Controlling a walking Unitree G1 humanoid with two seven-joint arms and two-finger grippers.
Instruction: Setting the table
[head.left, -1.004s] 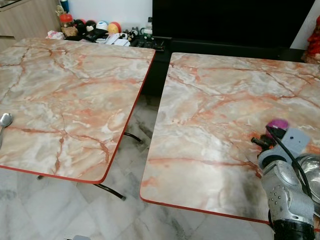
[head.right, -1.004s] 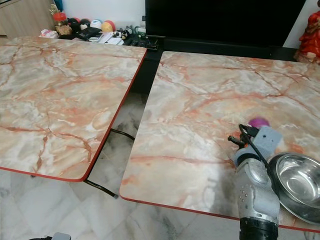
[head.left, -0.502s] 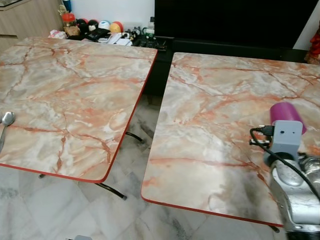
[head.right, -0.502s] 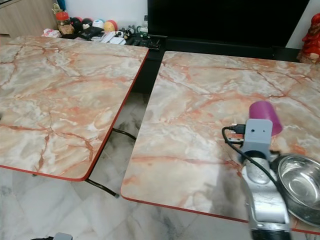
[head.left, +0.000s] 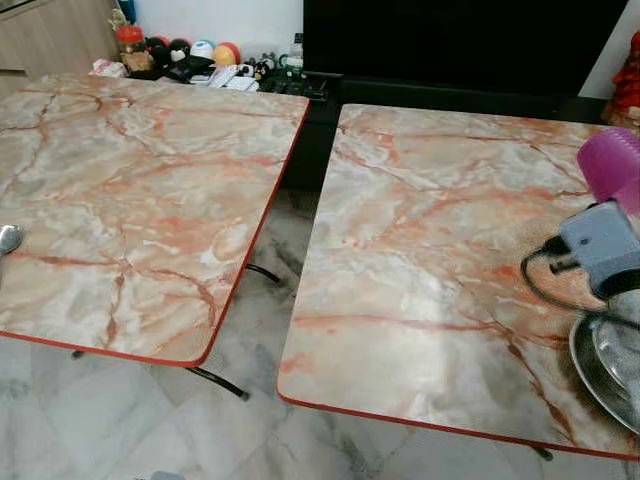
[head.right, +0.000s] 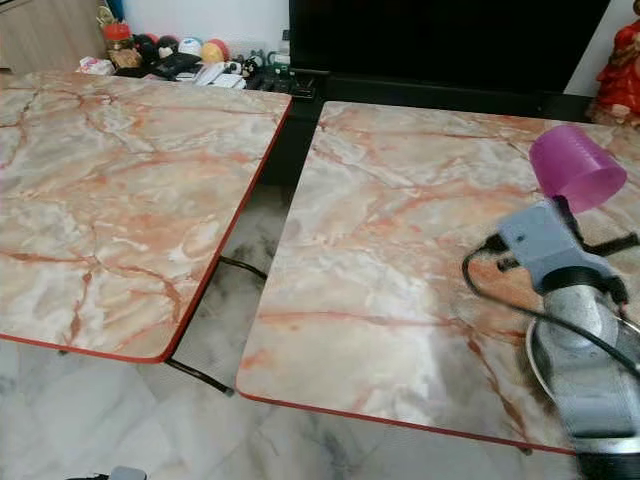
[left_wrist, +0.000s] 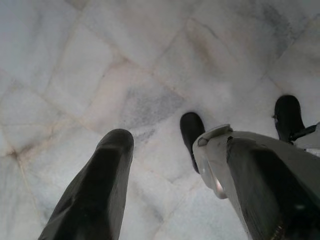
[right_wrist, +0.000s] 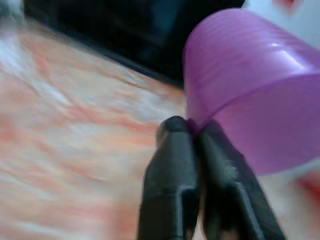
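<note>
Right gripper (right_wrist: 192, 131) pinched 1 purple cup (head.right: 575, 167) by its rim above the table (head.right: 400, 260); bowl (head.left: 610, 365) placed, cup unplaced.

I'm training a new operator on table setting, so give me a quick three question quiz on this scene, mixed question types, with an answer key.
1. True or false: the right gripper is shut on the rim of the purple cup.
2. Multiple choice: the steel bowl sits on A) the left table's far corner, B) the floor, C) the right table, near its front right corner.
3. Fill in: the left gripper, fingers apart, hangs over the marble ____.

Key: 1 true; 2 C; 3 floor.
</note>
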